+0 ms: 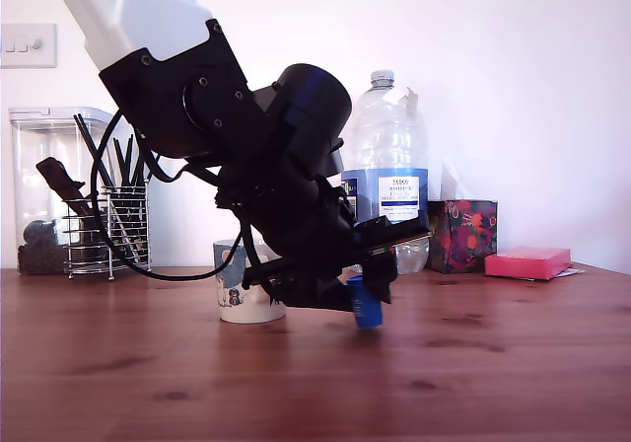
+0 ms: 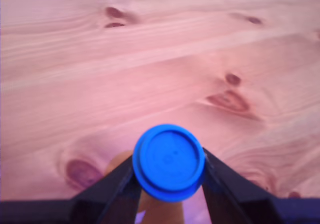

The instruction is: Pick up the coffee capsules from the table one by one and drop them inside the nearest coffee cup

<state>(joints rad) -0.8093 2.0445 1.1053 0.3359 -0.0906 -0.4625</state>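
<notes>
Claw (image 2: 169, 184) clamped on blue capsule (image 2: 169, 162) sides below rim, seemingly just off table (image 1: 493, 363); light, stiff, slick plastic. Mug (image 1: 237, 299) near, behind.

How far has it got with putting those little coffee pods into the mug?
Nothing shows as finished: the mug's inside can't be seen from here. In hand: the gripper is shut on the blue pod, which sits at or just above the wooden table, beside the mug. Left: drop it in the mug. No other pod is in view.
</notes>
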